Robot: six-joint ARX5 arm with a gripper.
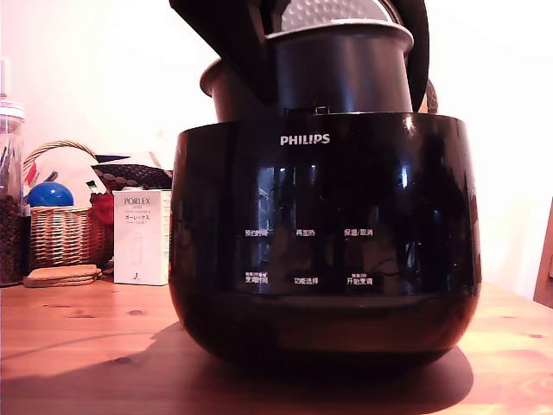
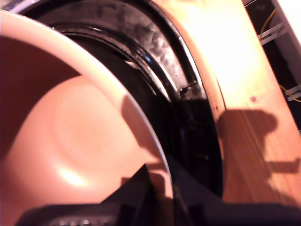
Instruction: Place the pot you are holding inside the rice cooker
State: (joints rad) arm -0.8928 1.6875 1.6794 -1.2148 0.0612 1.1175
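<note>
Matte dark grey metal: your pot hangs above the rice cooker, its flared rim uppermost and its base already below the cooker's top edge in the exterior view. Its axis is visibly tilted, mouth up; the rim is higher on the right in the exterior view. In the wrist view the pot's inside reads a warm pinkish tone and is bare.

The gripper shows only as dark shapes straddling the pot's rim at the near edge of the wrist view: one finger lies inside the wall, the other outside it. You can take the fingers as clamped on the rim, though the contact itself is in shadow.

Beyond the fingers, past the pot's wall, the cooker's open well appears as a dark ring with a glossy black collar. Its contents cannot be made out. The hinged lid stands raised behind the pot, dimpled silver plate facing forward.

The cooker sits on a wooden table. At the exterior view's left, well apart from the cooker: a wicker basket holding a blue ball, a white PORLEX box, and cork coasters.
</note>
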